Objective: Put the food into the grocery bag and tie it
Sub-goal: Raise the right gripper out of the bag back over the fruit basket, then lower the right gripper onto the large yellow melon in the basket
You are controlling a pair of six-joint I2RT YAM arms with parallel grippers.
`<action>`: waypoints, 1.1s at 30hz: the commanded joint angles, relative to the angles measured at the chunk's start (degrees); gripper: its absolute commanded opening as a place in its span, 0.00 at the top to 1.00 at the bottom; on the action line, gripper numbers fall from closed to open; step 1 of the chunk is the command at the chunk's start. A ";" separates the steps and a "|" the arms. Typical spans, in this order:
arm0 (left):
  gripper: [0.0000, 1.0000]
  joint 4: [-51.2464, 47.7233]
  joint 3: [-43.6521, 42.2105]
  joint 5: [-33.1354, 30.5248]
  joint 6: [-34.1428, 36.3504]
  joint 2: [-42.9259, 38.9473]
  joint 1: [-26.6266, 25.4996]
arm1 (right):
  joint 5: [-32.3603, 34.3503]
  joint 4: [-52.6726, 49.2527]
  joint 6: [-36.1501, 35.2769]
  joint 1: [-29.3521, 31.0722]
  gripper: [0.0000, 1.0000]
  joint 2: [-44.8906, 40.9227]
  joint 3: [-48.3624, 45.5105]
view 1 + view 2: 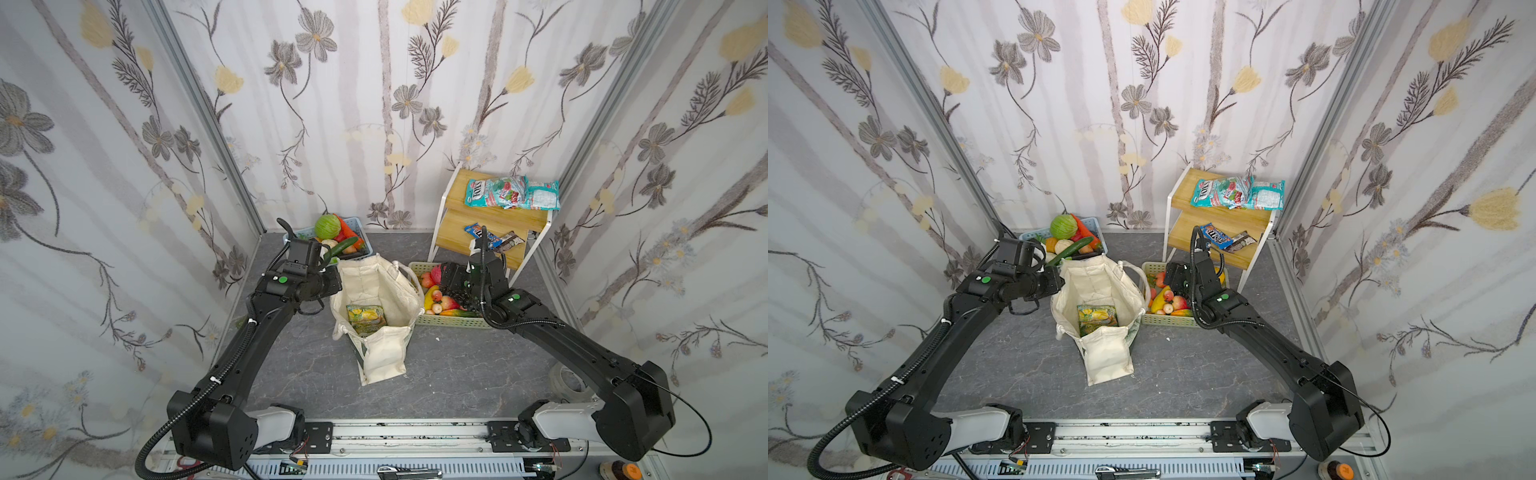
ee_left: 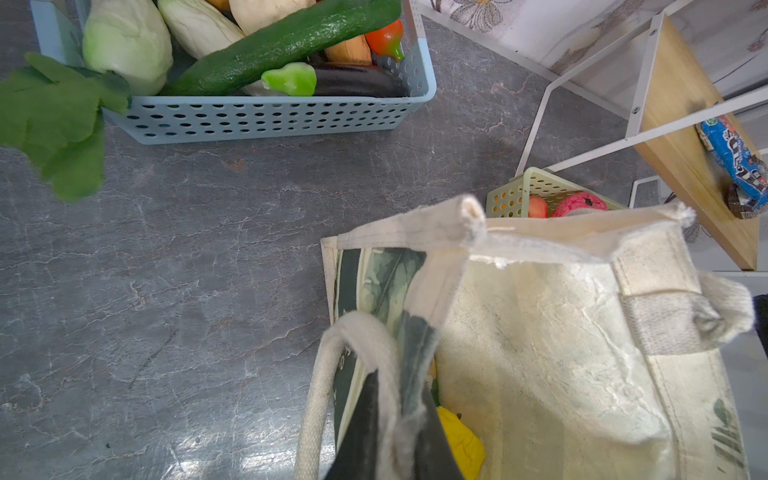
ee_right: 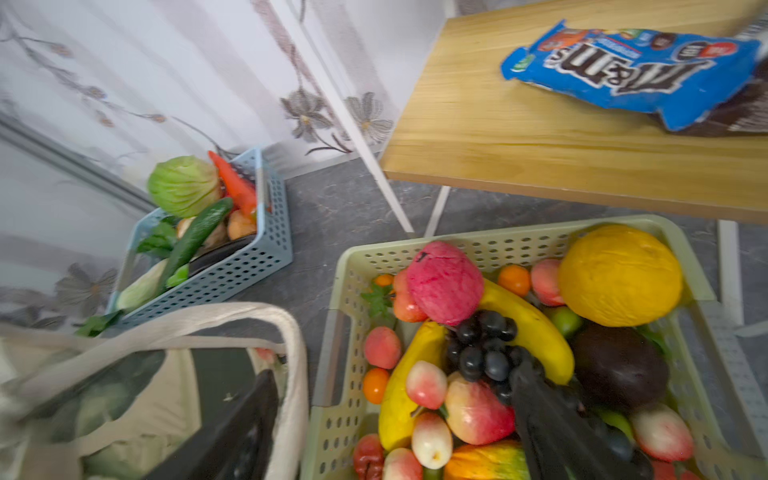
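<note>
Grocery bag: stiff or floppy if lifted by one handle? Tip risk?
Probably floppy: the grocery bag has a creased, sagging rim, pinched by the left gripper. Its handle droops limp, so a one-handle lift likely collapses the mouth. Probably light: only the snack packet shows inside.

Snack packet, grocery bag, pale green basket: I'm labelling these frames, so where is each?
snack packet (image 1: 365, 316): in a top view, middle of its printed face.
grocery bag (image 1: 384, 357): in a top view, its cream outer pocket.
pale green basket (image 1: 451, 321): in a top view, its near wall.
</note>
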 commanded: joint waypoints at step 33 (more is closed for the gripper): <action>1.00 1.06 1.18 -0.07 0.26 0.84 0.15 | 7.92 7.56 0.19 -11.14 0.11 18.41 -1.06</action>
